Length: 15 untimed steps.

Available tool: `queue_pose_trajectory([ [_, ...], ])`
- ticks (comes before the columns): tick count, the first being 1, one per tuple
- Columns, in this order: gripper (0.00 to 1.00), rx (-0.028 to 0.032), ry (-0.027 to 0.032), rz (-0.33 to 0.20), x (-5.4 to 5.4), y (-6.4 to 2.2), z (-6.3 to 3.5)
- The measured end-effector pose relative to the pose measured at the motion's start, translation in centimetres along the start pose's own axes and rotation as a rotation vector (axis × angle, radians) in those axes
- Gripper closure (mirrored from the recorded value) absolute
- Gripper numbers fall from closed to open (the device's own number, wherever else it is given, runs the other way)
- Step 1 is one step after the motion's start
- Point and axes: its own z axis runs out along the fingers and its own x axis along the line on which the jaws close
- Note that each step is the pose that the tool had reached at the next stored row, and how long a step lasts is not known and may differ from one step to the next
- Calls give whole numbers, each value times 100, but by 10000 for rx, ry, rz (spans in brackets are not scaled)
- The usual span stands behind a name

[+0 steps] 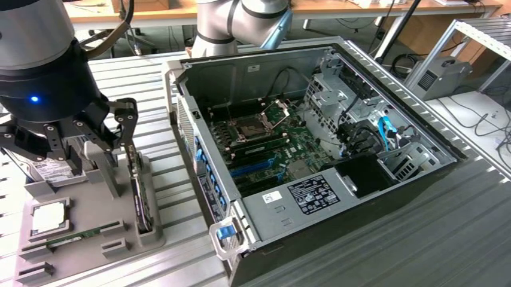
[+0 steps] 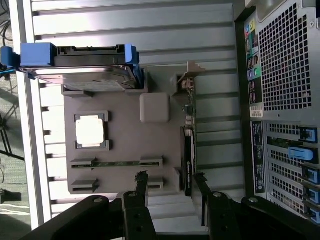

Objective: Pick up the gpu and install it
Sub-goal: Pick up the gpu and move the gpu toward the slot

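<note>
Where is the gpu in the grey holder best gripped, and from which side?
Probably its upper long edge, from straight above, jaws closing across its two flat faces. The gpu stands on edge in a slot of the grey holder, so its lower part is enclosed.

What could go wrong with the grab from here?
1. The open gripper is off-centre over the card; one finger sits nearly above it and might strike its top edge.
2. The gray post beside the card could block the other finger on descent.

Matt grey plastic tray (image 2: 125,145), ribbed metal table (image 1: 383,251), bare-metal computer case (image 1: 231,78)
</note>
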Motion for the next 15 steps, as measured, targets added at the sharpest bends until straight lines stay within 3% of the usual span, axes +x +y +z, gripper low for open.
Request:
queue_pose_trajectory([
  [15, 52, 0, 0, 0, -69, 5, 18],
])
